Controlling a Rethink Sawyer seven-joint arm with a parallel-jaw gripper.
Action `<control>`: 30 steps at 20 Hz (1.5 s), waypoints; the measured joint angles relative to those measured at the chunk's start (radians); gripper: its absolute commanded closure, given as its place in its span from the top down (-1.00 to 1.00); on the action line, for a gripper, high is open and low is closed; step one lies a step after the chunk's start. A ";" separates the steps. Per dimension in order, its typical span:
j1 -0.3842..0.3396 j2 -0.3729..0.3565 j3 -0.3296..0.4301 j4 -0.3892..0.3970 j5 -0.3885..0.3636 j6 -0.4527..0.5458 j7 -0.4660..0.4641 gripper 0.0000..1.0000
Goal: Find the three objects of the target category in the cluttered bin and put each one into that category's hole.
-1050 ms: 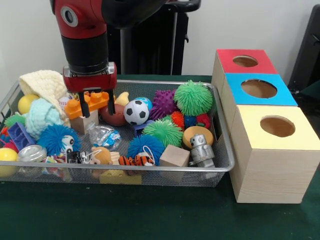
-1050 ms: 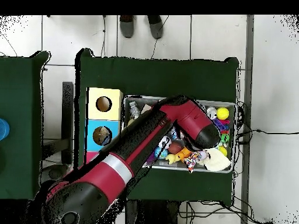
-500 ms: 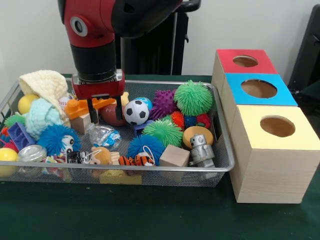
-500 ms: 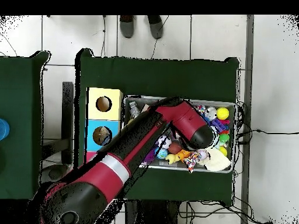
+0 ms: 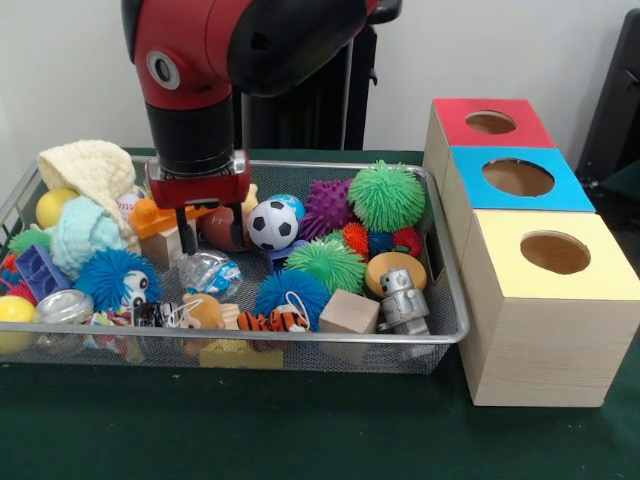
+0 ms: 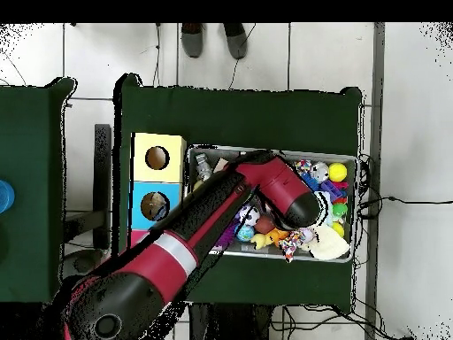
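My gripper (image 5: 201, 234) hangs low inside the wire bin (image 5: 300, 340) at its back left. It is open, and its fingers (image 5: 181, 228) stand apart over the right end of an orange toy brick (image 5: 158, 217) and a brown football (image 5: 226, 230). The brick rests on a wooden block (image 5: 165, 245). Nothing is lifted. To the right of the bin stand a red box (image 5: 530, 135), a blue box (image 5: 470, 195) and a yellow box (image 5: 600, 280), each with a round hole on top. In the overhead view the arm (image 6: 265, 188) hides the gripper.
The bin is packed with a soccer ball (image 5: 271, 223), spiky balls in green (image 5: 386, 195), purple (image 5: 326, 205) and blue (image 5: 290, 293), a wooden cube (image 5: 349, 312), a silver robot (image 5: 402, 298), knitted cloths (image 5: 88, 170) and yellow balls (image 5: 52, 207). A person's feet (image 6: 212, 40) show beyond the table.
The gripper has come down into the bin and shifted a little to the right in the front view. The orange brick has stayed in about the same place.
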State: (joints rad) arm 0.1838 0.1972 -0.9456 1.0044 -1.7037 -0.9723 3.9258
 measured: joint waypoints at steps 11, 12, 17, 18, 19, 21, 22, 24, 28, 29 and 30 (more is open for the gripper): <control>-0.038 0.040 0.001 0.000 -0.008 0.000 0.000 1.00; -0.040 0.042 0.000 0.000 -0.010 0.000 0.000 1.00; -0.046 0.049 0.000 0.000 -0.024 0.000 0.000 1.00; -0.045 0.050 0.000 0.000 -0.025 0.000 0.000 1.00; -0.045 0.050 0.000 0.000 -0.025 0.000 0.000 1.00; -0.046 0.051 0.000 0.000 -0.026 0.000 0.000 1.00; -0.045 0.052 0.000 0.000 -0.027 0.000 0.000 1.00; -0.045 0.052 0.000 0.000 -0.029 0.000 0.000 1.00; -0.045 0.054 0.000 0.000 -0.034 0.000 0.000 1.00; -0.045 0.055 0.000 0.000 -0.034 0.000 0.000 1.00; -0.045 0.056 0.000 0.000 -0.034 0.000 0.000 1.00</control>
State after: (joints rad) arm 0.1384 0.2532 -0.9451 1.0041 -1.7378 -0.9723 3.9258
